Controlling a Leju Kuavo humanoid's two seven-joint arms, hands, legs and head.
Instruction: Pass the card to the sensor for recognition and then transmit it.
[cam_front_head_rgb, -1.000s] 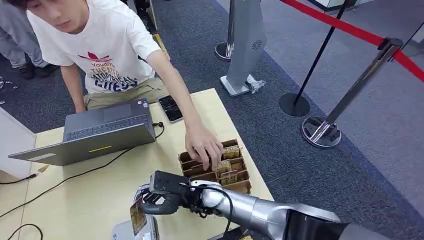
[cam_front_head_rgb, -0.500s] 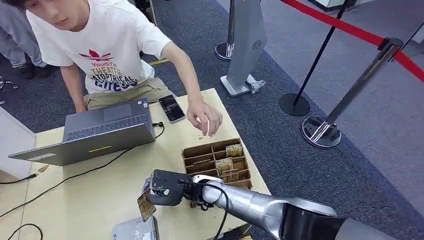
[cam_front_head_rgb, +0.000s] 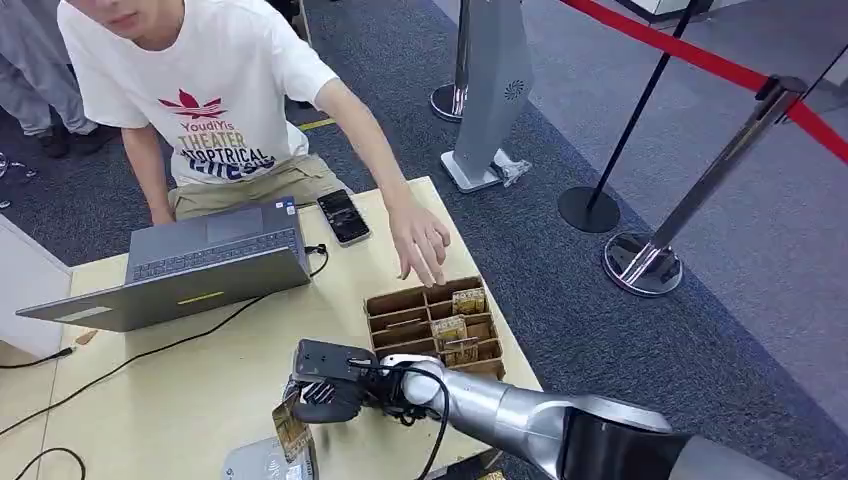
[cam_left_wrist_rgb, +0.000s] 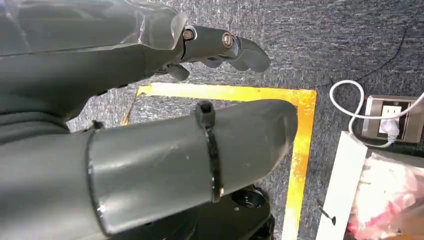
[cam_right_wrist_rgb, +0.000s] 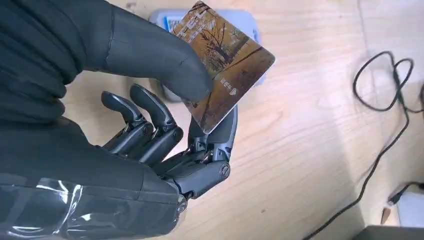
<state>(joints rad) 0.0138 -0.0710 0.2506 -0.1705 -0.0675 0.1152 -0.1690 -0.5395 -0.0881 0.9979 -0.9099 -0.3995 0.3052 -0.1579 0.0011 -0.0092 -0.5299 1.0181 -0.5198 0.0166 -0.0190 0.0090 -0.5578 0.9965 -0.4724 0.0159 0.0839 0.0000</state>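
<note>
Swinging back toward the near table edge over the past half second, the robot's right hand (cam_front_head_rgb: 322, 385) is carrying a brown tree-printed plastic card (cam_right_wrist_rgb: 224, 63), pinched between its thick grey thumb and darker fingers, down to the pale grey rounded card sensor (cam_front_head_rgb: 268, 461), after lifting slightly away from it a moment earlier. In the right wrist view the card is hanging tilted just above the sensor's blue-edged face, overlapping it but, as far as can be judged, not lying flat on it. Across the light wooden table (cam_front_head_rgb: 180, 390), a person's hand (cam_front_head_rgb: 420, 240) is hovering over the far edge of the brown cardboard divided card box (cam_front_head_rgb: 432, 322), having pulled out of its compartments. An open grey laptop (cam_front_head_rgb: 190, 265) and a black smartphone (cam_front_head_rgb: 343, 216) are sitting further back. The robot's left hand (cam_left_wrist_rgb: 150, 100) is hanging over dark carpet beside yellow floor tape, fingers stretched out and holding nothing. Recognition appears to be under way; handing the card on is yet to come.
</note>
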